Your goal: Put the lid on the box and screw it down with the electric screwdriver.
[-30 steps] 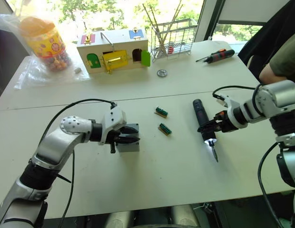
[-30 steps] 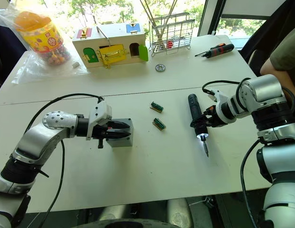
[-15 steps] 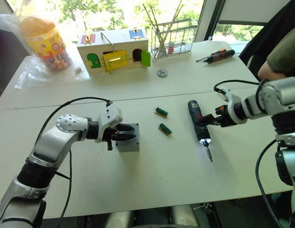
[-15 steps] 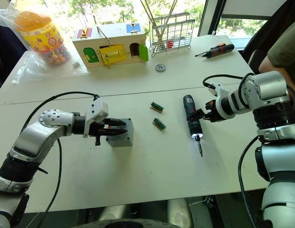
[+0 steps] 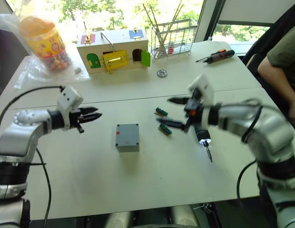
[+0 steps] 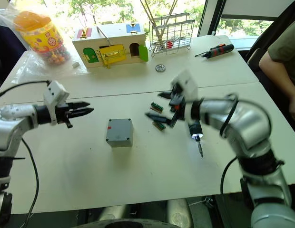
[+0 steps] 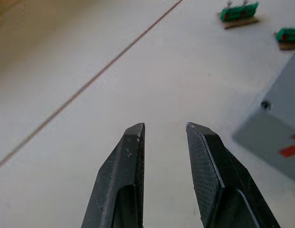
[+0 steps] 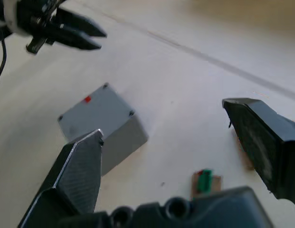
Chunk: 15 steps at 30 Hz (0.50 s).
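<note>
On the white table (image 5: 138,190) I saw the box (image 5: 127,137) near the centre with its lid (image 6: 120,130) on. My right claw (image 5: 175,112), jaws wide open, hovered at its 3 o'clock above two green parts (image 5: 165,128). The screwdriver (image 6: 194,130) lay free just beyond. My left claw (image 5: 92,115), slightly open, hung empty at 10 o'clock.

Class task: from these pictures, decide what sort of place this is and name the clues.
Probably a robot test bench or lab beside a window: white tables set with practice items, such as a grey box, an electric screwdriver and a wooden latch box.
</note>
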{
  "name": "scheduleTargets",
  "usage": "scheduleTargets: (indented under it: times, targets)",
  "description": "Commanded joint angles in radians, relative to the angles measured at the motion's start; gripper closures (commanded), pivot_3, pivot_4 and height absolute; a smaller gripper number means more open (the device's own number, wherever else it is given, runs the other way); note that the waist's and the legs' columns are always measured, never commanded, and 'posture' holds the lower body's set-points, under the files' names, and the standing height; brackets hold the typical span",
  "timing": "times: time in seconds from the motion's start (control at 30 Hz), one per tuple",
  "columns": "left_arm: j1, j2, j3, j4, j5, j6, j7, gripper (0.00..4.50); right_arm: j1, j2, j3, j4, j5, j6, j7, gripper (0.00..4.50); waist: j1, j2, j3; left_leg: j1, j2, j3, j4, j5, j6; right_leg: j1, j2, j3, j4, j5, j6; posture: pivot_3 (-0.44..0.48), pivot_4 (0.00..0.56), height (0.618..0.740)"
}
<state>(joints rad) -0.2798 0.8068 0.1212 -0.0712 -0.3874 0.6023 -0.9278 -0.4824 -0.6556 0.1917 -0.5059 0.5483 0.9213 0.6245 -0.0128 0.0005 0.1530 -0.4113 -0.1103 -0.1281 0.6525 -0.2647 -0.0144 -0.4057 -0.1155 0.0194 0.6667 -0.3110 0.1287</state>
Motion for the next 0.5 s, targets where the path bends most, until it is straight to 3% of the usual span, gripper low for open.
scheduleTargets:
  times: [0.03,0.2,0.5]
  targets:
    - [0.07,-0.034,0.041,-0.131,-0.043,0.003,0.036,3.14,0.053,0.019,0.045,-0.061,-0.026,-0.072,0.025,0.04,0.004,-0.001,0.0,0.0,0.0,0.0,0.001,0.0,0.0,0.001,0.0,0.0,0.0,0.0,0.0,0.0,0.15,0.74]
    - [0.182,-0.098,0.036,-0.245,-0.056,0.049,0.123,3.14,0.15,0.061,0.099,-0.098,-0.002,-0.054,0.033,0.04,0.001,-0.002,0.0,0.001,0.001,-0.003,-0.001,0.0,0.0,0.002,0.001,0.0,-0.001,0.0,0.0,0.0,0.15,0.74]
    - [0.182,-0.103,-0.059,-0.23,0.023,-0.001,0.145,3.14,0.122,0.191,0.183,0.006,-0.023,0.044,-0.029,0.04,0.001,-0.003,0.0,0.002,0.002,-0.004,-0.003,0.001,-0.002,0.002,0.002,0.0,-0.001,0.0,0.0,0.0,0.15,0.74]
